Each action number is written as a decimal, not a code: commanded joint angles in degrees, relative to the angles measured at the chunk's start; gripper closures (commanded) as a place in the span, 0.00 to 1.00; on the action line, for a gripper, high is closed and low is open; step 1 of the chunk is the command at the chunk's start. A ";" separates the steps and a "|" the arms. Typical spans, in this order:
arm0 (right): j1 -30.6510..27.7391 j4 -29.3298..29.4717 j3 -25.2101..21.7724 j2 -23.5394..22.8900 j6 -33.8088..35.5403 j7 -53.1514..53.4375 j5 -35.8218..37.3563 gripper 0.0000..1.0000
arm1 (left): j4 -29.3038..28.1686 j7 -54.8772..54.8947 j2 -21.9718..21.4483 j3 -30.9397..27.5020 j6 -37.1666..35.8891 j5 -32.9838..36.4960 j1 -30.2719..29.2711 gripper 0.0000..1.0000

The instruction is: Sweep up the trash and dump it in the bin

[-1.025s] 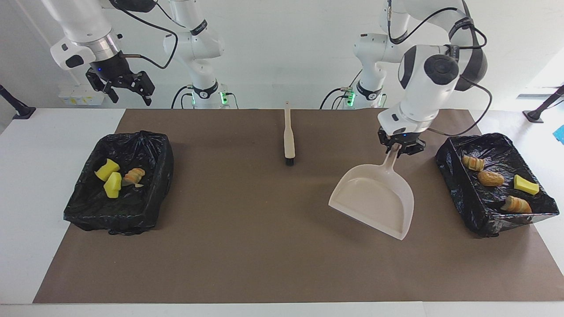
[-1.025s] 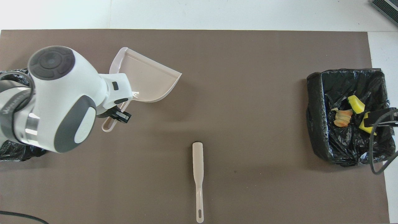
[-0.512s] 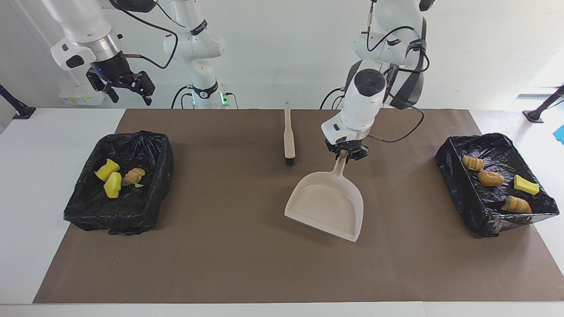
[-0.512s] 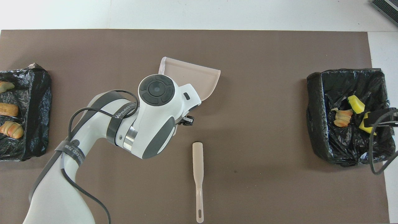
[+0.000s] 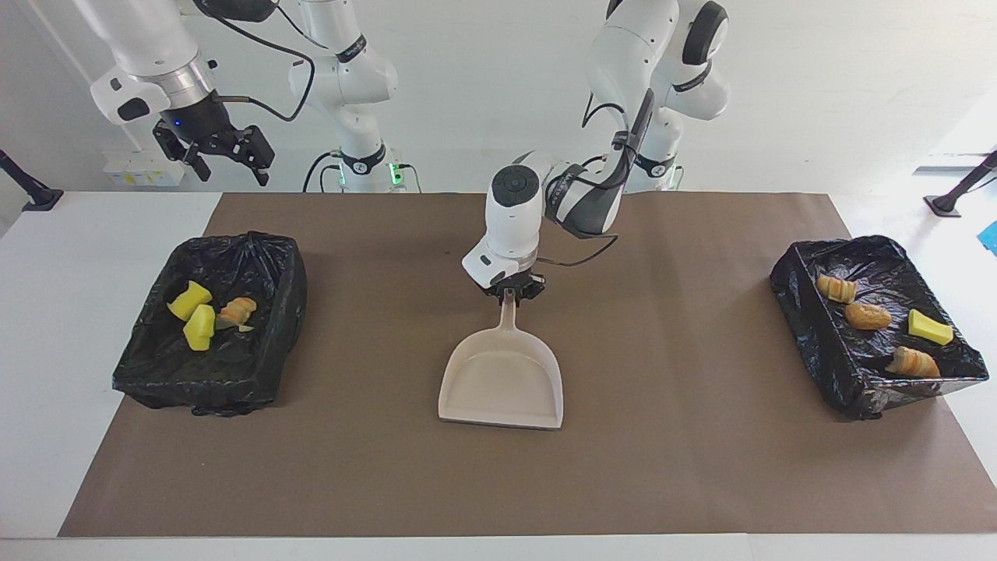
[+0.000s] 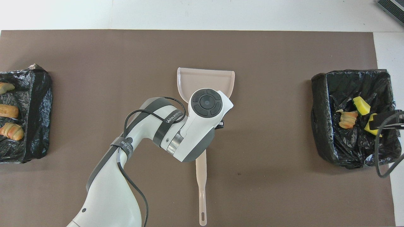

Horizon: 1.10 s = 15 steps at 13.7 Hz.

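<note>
Dustpan (image 5: 502, 382) moved to mat centre | left gripper (image 5: 510, 294) jaws gripping its handle | right gripper (image 5: 222, 156) jaws open, waiting

The left arm (image 6: 176, 135) is reaching over the brown mat (image 6: 268, 47), covering part of the dustpan (image 6: 205, 78); scraps (image 6: 353, 115) are lying in black-lined bins (image 6: 325, 126).

- White table (image 5: 47, 327) carries a brown mat (image 5: 701, 467) over most of its top.
- Beige dustpan (image 5: 502, 382) sits mid-mat.
- Brush (image 6: 201, 186) lies nearer the robots than the dustpan.
- Black-lined bins stand at the right arm's end (image 5: 148, 374) and the left arm's end (image 5: 810, 327).
</note>
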<state>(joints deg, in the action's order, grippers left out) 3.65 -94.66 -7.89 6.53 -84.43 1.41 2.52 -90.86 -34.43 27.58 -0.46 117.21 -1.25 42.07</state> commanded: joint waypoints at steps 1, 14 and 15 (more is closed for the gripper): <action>-0.04 -0.88 0.07 0.94 0.14 -1.93 -0.24 0.00 | -0.10 -3.97 -2.61 -1.12 -1.63 2.22 0.29 0.00; 0.13 -1.06 0.16 1.12 0.23 -1.85 -0.41 0.00 | 0.33 29.12 -11.93 -1.21 -11.21 1.87 -22.27 0.00; 0.13 -1.14 0.24 1.12 0.23 -1.85 -0.41 0.00 | 0.33 32.38 -12.89 -1.12 -12.26 1.43 -24.56 0.00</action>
<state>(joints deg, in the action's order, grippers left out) 3.87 -94.65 -7.83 6.54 -84.42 1.41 2.52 -90.18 -7.61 17.04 -2.38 107.52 0.42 21.05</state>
